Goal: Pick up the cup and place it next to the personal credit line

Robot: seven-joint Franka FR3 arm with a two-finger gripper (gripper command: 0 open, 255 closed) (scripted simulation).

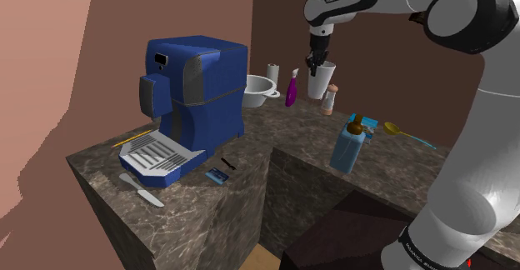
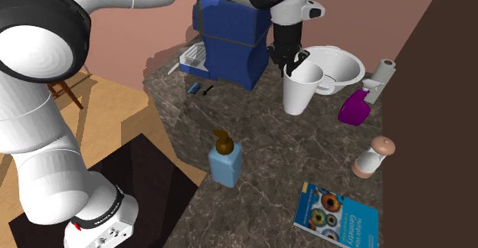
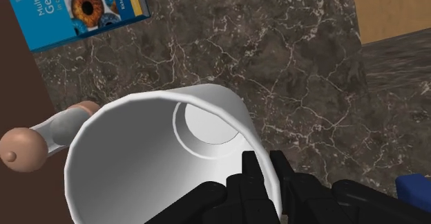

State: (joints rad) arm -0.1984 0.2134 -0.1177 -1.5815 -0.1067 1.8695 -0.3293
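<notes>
Surface (image 3: 311,63) of dark, white-veined marble-like stone; cup (image 3: 124,146) smooth, matt white; coffee machine (image 1: 200,77) glossy blue; floor (image 2: 115,120) warm wood planks

The white arm (image 1: 492,85) is arching high above the surface, its wrist pointing straight down. The black gripper (image 2: 289,64) is hanging upright and clasping the wall of the white cup (image 2: 300,92), with one finger (image 3: 254,178) sitting inside the rim and the other outside.

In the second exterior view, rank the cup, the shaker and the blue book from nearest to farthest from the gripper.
1. cup, clasped at its rim by the gripper.
2. shaker, lower right, beside the brown wall.
3. blue book, farthest, at the bottom edge.
</notes>
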